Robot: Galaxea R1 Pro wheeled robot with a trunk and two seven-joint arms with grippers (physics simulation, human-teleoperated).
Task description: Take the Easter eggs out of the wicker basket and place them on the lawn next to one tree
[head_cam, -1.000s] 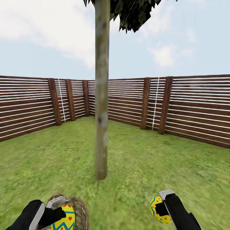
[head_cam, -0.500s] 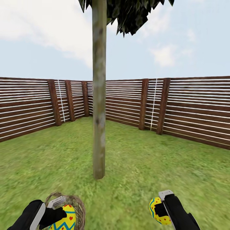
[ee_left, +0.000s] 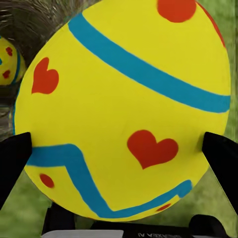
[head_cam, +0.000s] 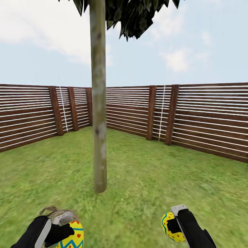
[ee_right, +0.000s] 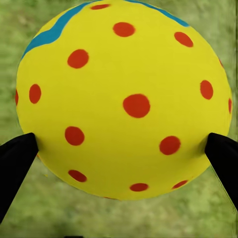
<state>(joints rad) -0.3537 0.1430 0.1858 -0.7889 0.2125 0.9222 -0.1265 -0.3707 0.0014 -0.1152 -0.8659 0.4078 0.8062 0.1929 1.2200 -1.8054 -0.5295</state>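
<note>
The tree's pale trunk [head_cam: 99, 137] rises from the lawn [head_cam: 148, 186] just ahead, its dark crown at the top edge. Low on the left, my left gripper [head_cam: 70, 235] is shut on a yellow Easter egg [ee_left: 124, 104] with blue bands and red hearts. The wicker basket [head_cam: 57, 213] peeks out just behind it. A second egg [ee_left: 7, 62] lies inside the basket's weave [ee_left: 34, 20]. My right gripper [head_cam: 172, 227] is shut on a red-dotted egg [ee_right: 124, 99], held above grass to the right of the trunk.
A dark brown slatted fence [head_cam: 206, 117] with thick posts encloses the garden on all sides beyond the tree. Open grass stretches around the trunk's base and between my two arms.
The whole picture has shifted: the trunk sits further left and the fence has slid left, so the camera moved. Less of the basket shows. Both grippers hold their eggs as before.
</note>
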